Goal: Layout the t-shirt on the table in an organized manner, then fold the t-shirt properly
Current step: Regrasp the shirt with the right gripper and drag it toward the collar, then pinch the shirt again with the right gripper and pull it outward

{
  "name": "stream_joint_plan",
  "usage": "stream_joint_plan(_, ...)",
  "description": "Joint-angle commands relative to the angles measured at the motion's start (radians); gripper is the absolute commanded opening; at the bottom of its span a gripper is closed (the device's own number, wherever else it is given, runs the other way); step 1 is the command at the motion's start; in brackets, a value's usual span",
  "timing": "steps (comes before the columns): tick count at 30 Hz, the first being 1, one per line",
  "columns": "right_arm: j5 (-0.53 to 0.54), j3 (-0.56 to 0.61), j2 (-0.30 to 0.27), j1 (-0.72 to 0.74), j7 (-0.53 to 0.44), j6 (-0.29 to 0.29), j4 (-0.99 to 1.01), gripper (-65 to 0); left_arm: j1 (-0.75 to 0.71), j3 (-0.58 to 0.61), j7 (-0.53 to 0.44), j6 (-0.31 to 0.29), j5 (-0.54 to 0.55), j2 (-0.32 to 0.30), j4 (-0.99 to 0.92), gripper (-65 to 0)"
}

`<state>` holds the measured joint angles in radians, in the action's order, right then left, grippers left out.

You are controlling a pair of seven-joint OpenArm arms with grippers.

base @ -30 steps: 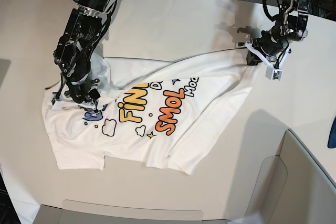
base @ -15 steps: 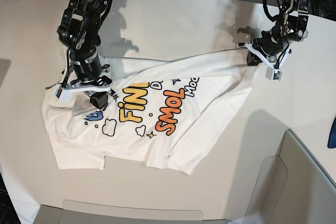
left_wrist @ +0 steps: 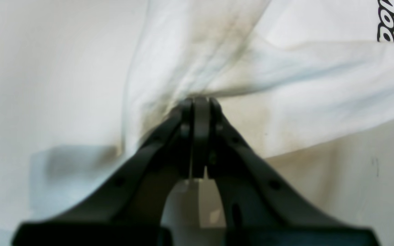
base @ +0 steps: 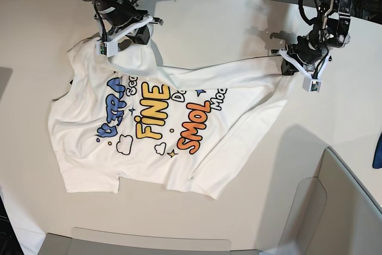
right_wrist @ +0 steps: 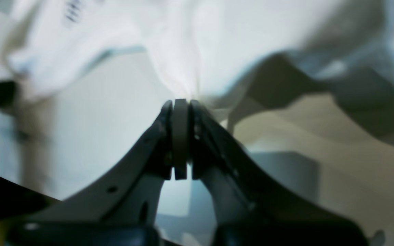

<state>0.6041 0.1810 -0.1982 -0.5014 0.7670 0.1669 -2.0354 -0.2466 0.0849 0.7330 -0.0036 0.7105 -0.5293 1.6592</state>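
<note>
Layout stage in progress; folding not started. The shirt (base: 161,129) lies print-up on the bench (base: 209,22), spread across its middle but skewed and creased. The right hand (base: 122,35) is clenched on cloth at the shirt's far edge, holding it raised off the bench. The left hand (base: 292,64) is clenched on the shirt's opposite far corner, raised off the bench. Remaining: pull flat, square the sleeves and hem, then fold.
</note>
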Motion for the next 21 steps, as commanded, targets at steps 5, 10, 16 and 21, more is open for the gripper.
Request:
stream_joint_plan(5, 0.012, 0.102, -0.125, -0.041, -0.011, -0.011, -0.020, -65.0, 0.003, -0.006, 0.004, 0.001, -0.004, -0.015, 0.008, -65.0)
stream_joint_plan(10, 0.010, 0.194, -0.255, -0.035, -0.011, -0.011, -0.020, -65.0, 0.003, -0.006, 0.004, 0.001, -0.004, -0.015, 0.008, -65.0)
stream_joint_plan(16, 0.010, 0.217, -0.326, -0.035, -0.011, -0.011, -0.020, -65.0, 0.003, -0.006, 0.004, 0.001, -0.004, -0.015, 0.008, -65.0)
stream_joint_plan(21, 0.001, 0.216, -0.329, -0.026, -0.014, -0.011, -0.021, -53.8, 0.003, -0.006, 0.004, 0.001, -0.004, -0.013, 0.008, -65.0)
